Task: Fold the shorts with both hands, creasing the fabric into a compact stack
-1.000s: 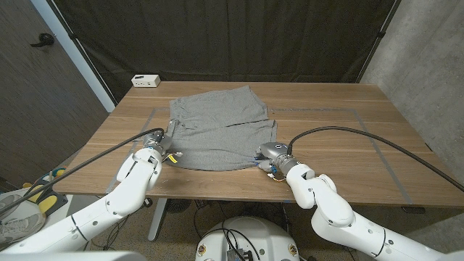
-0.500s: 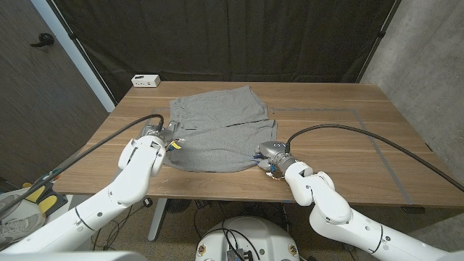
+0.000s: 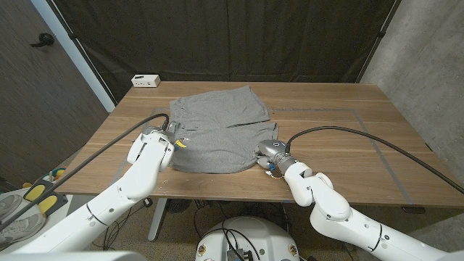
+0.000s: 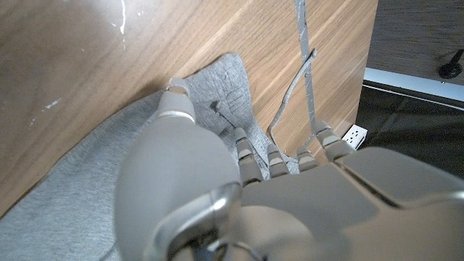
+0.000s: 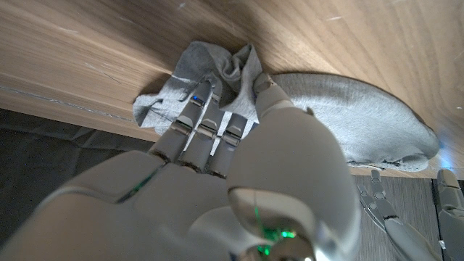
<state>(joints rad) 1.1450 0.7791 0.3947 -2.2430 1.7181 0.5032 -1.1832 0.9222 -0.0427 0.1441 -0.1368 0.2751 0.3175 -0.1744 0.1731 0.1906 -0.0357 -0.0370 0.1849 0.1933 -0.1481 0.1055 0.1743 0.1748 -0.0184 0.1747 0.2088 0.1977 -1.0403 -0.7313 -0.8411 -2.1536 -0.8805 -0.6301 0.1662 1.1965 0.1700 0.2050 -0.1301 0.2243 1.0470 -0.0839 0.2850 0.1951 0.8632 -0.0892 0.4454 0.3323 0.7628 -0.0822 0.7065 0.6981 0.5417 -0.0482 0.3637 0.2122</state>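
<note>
Grey shorts [image 3: 221,127] lie spread on the wooden table [image 3: 341,145], waistband toward the left. My left hand [image 3: 168,138] is at their left edge; in the left wrist view its thumb [image 4: 176,107] lies on the grey fabric [image 4: 72,196], spread apart from the fingers. My right hand [image 3: 268,153] is at the shorts' near right corner. In the right wrist view its fingers [image 5: 199,116] and thumb grip a bunched fold of the cloth [image 5: 217,61], with the rest of the shorts [image 5: 362,116] beyond.
A small white box [image 3: 146,80] stands at the table's back left corner. Grey tape lines [image 3: 362,116] mark a rectangle on the tabletop. Black cables trail from both wrists. A dark curtain hangs behind the table.
My left hand has risen and moved back and inward along the shorts' left edge, without taking the fabric with it. My right hand has stayed at the near right corner.
</note>
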